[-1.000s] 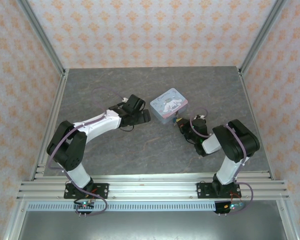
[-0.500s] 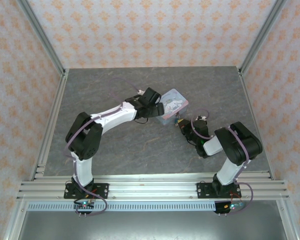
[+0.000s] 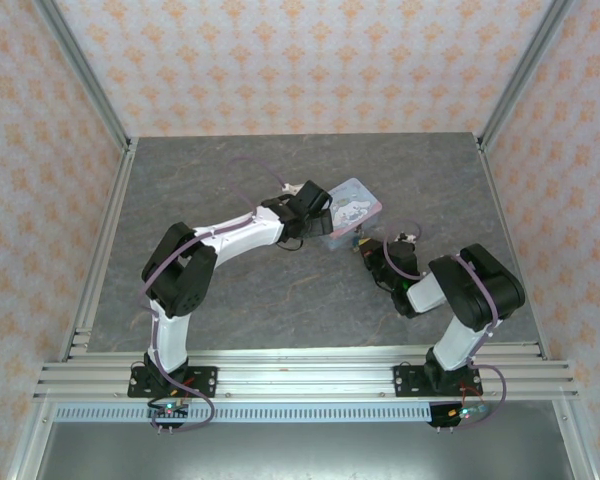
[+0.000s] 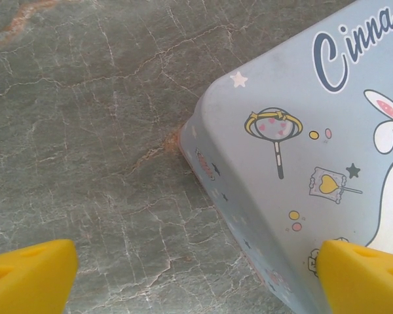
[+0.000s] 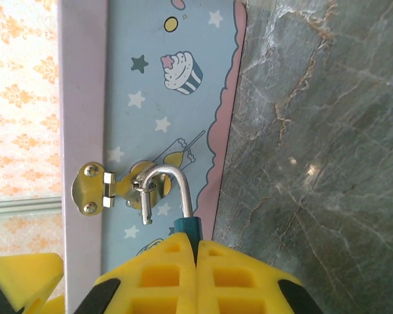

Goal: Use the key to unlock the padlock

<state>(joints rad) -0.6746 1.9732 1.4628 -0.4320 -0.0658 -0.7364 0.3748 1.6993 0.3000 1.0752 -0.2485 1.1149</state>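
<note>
The tiny teal padlock (image 5: 187, 227) hangs on the brassy hasp (image 5: 92, 190) of a pastel blue cartoon tin (image 5: 157, 98). Its silver shackle (image 5: 173, 175) passes through the hasp ring, with one end out of the body and free. My right gripper (image 5: 196, 245) is shut on the padlock body, and the same gripper (image 3: 372, 258) sits at the tin's near side in the top view. My left gripper (image 4: 196, 271) is open, its yellow fingers (image 4: 33, 271) straddling a corner of the tin (image 4: 301, 163). No key shows; the shut fingers hide the padlock's lower part.
The tin (image 3: 355, 205) stands mid-table on the grey marbled top (image 3: 230, 170), with the left arm (image 3: 240, 235) reaching across to it. Metal frame posts (image 3: 80, 75) and patterned walls close in the sides and back.
The left arm has swung right and its open gripper has come over the tin's left corner; the tin has shifted and turned slightly to the right. The right gripper has stayed put.
</note>
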